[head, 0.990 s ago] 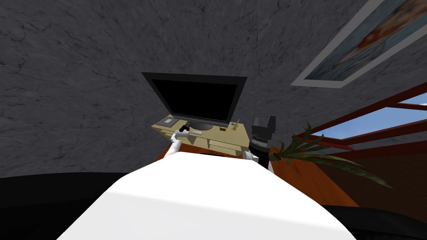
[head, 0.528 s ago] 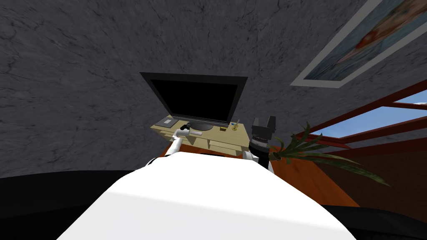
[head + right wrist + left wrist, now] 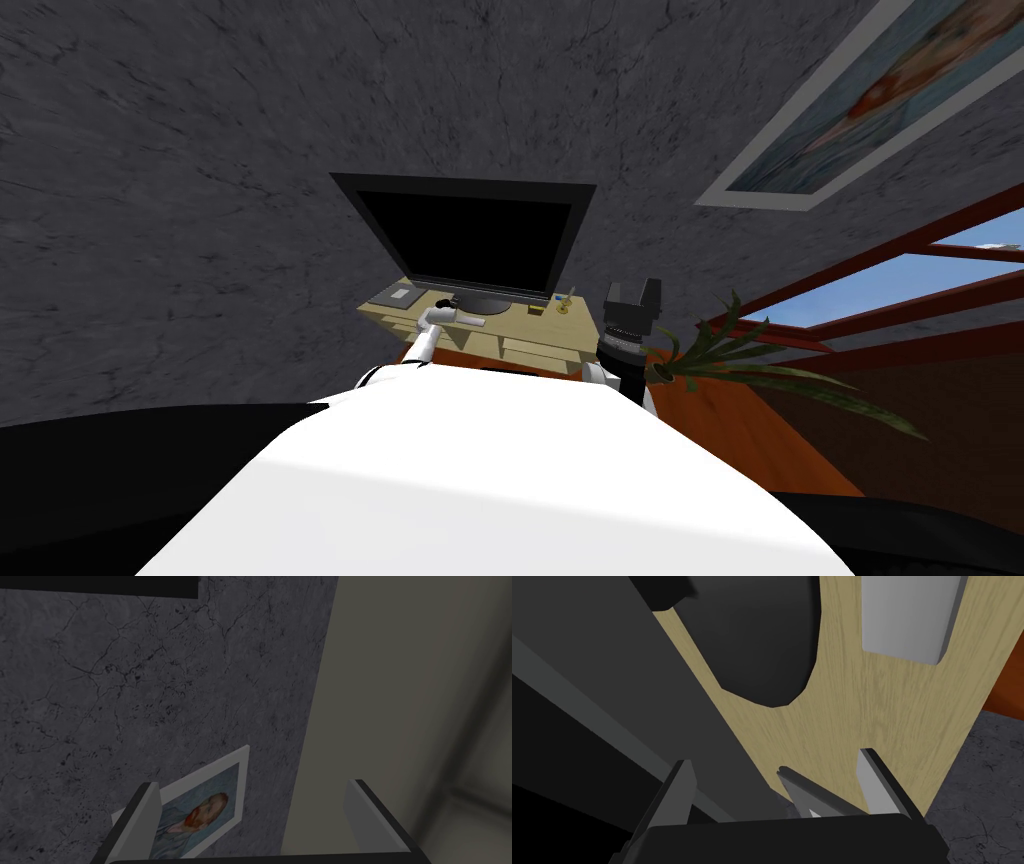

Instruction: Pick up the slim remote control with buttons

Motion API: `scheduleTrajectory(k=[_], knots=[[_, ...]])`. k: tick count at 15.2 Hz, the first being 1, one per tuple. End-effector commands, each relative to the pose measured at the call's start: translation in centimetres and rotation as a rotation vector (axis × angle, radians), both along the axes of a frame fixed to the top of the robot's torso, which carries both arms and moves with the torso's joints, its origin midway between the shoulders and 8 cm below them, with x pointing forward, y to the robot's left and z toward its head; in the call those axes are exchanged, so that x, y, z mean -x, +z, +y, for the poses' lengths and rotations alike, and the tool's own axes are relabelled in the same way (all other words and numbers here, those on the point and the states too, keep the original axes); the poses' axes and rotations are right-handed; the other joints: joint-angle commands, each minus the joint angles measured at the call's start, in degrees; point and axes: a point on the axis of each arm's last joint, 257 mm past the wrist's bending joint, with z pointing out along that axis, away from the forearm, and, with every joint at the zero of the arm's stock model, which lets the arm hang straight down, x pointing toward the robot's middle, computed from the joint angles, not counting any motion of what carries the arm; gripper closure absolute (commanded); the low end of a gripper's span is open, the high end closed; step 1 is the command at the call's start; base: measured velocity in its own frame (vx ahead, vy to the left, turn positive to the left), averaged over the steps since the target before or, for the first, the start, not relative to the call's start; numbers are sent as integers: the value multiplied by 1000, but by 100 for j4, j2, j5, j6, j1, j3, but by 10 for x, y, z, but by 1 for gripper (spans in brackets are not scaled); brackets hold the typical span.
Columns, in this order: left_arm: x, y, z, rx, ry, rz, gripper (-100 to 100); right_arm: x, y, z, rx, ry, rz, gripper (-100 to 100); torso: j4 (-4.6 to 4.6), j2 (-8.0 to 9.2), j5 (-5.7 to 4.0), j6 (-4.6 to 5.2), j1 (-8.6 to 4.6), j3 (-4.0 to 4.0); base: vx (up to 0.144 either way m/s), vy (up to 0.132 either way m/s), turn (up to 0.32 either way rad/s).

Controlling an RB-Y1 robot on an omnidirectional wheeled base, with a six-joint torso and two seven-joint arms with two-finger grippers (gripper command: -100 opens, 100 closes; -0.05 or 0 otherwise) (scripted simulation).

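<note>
1. Two grippers are seen, and both are held open.
2. The left gripper (image 3: 775,757) is held low over a pale wooden stand (image 3: 837,711), just in front of the TV (image 3: 465,235). Its two fingers are spread wide apart.
3. The remote (image 3: 806,796) is seen as a slim light grey bar. It is found out past the left fingertips, beside the TV foot. It is not squeezed by them.
4. The remote is lying flat on the stand.
5. The black TV foot (image 3: 762,641) is seen on the stand, out past the fingertips.
6. The remote is laid on the stand too. It is placed beside the TV foot, but the two are not touching.
7. The right gripper (image 3: 251,783) is held up high on the right side, near a green plant (image 3: 760,365) and well apart from the stand. Its fingers are spread wide too.
</note>
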Motion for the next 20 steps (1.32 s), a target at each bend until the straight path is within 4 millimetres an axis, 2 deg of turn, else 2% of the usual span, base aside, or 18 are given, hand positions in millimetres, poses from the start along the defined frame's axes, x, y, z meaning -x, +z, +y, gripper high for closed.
scheduleTrajectory(k=[1,3,4,6,7,8,9,10,16,20], knots=[[2,-10,-2,20,10,58,-100,0,0,0,0,0,0,0,0,0,0,0,0,0,14,28,-34],[11,-24,-3,28,15,94,-100,0,0,0,0,0,0,0,0,-1,0,1,2,0,16,29,-25],[8,-23,-6,43,19,125,-100,0,0,0,0,0,0,0,0,1,0,0,1,0,16,26,-23],[19,-38,-7,51,23,161,-100,0,0,0,0,0,0,0,0,-1,0,1,0,0,18,23,-31],[17,-39,-11,68,26,195,-100,0,0,0,0,0,0,0,0,0,0,1,-1,0,18,26,-32],[26,-50,-12,75,29,225,-100,0,0,0,0,0,0,0,1,-2,-1,2,-1,0,22,29,-42],[23,-49,-17,90,28,247,-100,0,0,0,0,0,0,0,0,-2,0,1,0,-1,25,28,-52],[35,-61,-19,100,33,288,-100,0,0,0,0,0,0,0,0,-4,0,3,0,-2,31,30,-41],[43,-71,-27,124,34,348,-100,0,0,0,0,0,0,0,0,0,-1,0,-4,0,17,17,-15],[60,-86,-46,172,30,459,-100,0,0,0,0,0,0,0,0,-4,-1,2,-2,-2,25,23,-39]])
